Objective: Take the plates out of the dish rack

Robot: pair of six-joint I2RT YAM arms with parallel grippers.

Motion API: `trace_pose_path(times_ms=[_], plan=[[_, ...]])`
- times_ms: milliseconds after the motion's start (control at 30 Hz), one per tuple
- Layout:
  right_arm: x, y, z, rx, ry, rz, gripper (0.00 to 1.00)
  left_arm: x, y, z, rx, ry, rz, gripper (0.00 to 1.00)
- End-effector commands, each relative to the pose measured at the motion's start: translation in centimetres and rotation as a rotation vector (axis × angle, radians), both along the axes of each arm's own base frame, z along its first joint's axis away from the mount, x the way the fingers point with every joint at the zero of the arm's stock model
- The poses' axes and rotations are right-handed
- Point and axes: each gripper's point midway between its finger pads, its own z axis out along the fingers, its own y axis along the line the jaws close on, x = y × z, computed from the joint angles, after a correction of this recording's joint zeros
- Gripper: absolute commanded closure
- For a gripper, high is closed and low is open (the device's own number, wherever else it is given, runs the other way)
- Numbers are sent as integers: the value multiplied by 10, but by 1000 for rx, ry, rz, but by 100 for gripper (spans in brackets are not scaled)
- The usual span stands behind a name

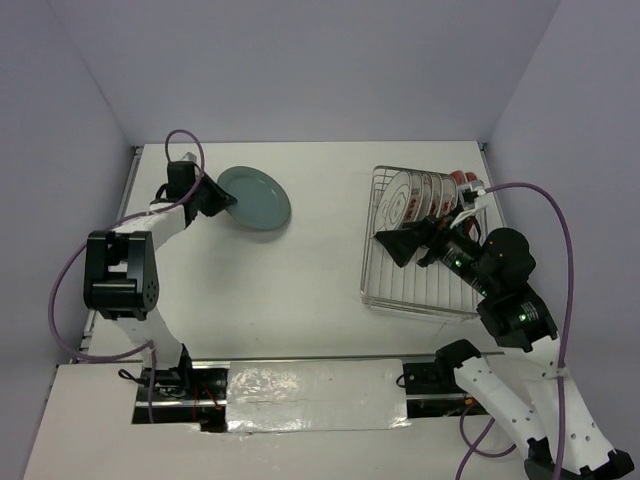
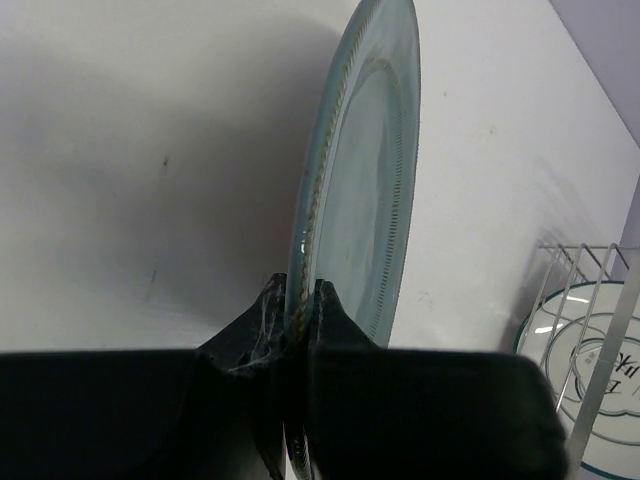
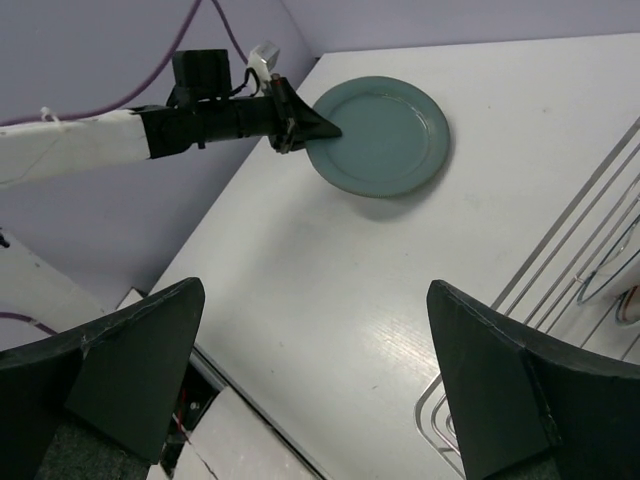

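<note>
Top external view: the teal plate [image 1: 258,198] is pinched by its rim in the left pincer [image 1: 222,200] at the far left of the counter [image 1: 300,290]; so small a grip could let it slip. Other plates [image 1: 415,195], upright in the dish rack [image 1: 400,290], could be knocked by the wide-spread right pincer [image 1: 415,240].

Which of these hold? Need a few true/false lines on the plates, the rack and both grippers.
1. The left gripper is shut on the rim of the green plate. True.
2. The right gripper holds a plate. False: it is open and empty.
3. The rack is empty. False: plates stand in its far end.
4. The green plate is outside the rack, over the table's left side. True.
</note>
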Motion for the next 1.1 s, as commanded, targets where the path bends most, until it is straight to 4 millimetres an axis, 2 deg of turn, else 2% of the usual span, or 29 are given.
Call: trace_pose_path(times_ms=[0,67,133,167,200,233,267,300,333,367,433,467,533,567,600,667,733,767,800,833,867,900,933,1000,1067], plan=[[1,-4,3,-33,12,-14,0,29,-1,32,-119,-171,-11,90],[3,-8,7,-52,17,-37,0,32,3,8,-135,-122,-3,86],[6,-18,11,-76,15,-94,0,31,6,-3,-138,-82,7,80],[6,-27,3,-120,49,-135,0,31,6,-6,-138,-72,5,71],[13,-48,17,-152,24,-253,0,31,9,-11,-134,-56,17,60],[23,-59,13,-206,47,-315,0,29,13,-16,-127,-30,38,51],[30,-73,10,-266,66,-387,0,21,14,-25,-118,28,54,38],[42,-94,3,-339,132,-492,0,17,22,-31,-90,63,95,30],[49,-102,-2,-378,163,-524,0,16,27,-32,-67,99,119,24],[51,-112,-4,-427,204,-550,0,-3,35,-50,-27,220,159,13],[64,-137,-16,-476,295,-653,0,-12,46,-51,36,293,199,0],[74,-142,-24,-506,345,-668,0,-34,52,-58,68,396,223,0],[86,-162,-28,-502,394,-753,0,-45,71,-46,158,427,294,0],[90,-168,-27,-497,397,-772,0,-60,76,-43,190,471,313,0],[93,-173,-28,-495,406,-788,0,-68,89,-27,249,456,365,1],[99,-190,-31,-519,427,-853,2,-79,101,-8,306,460,405,1],[103,-203,-35,-560,443,-900,13,-100,110,19,367,453,420,0],[105,-206,-35,-570,446,-908,18,-108,111,29,380,433,413,0],[111,-208,-41,-582,470,-905,27,-119,108,50,395,339,372,0],[115,-209,-45,-596,485,-900,30,-128,104,83,388,215,350,0],[115,-210,-42,-592,480,-910,33,-128,100,73,398,218,299,0],[116,-219,-43,-584,490,-939,41,-138,96,100,395,106,277,0],[117,-222,-43,-583,485,-945,45,-149,88,97,409,85,205,1],[122,-229,-46,-577,475,-963,53,-171,82,107,440,2,154,1],[125,-234,-51,-586,487,-970,57,-181,78,110,453,-44,122,1]])
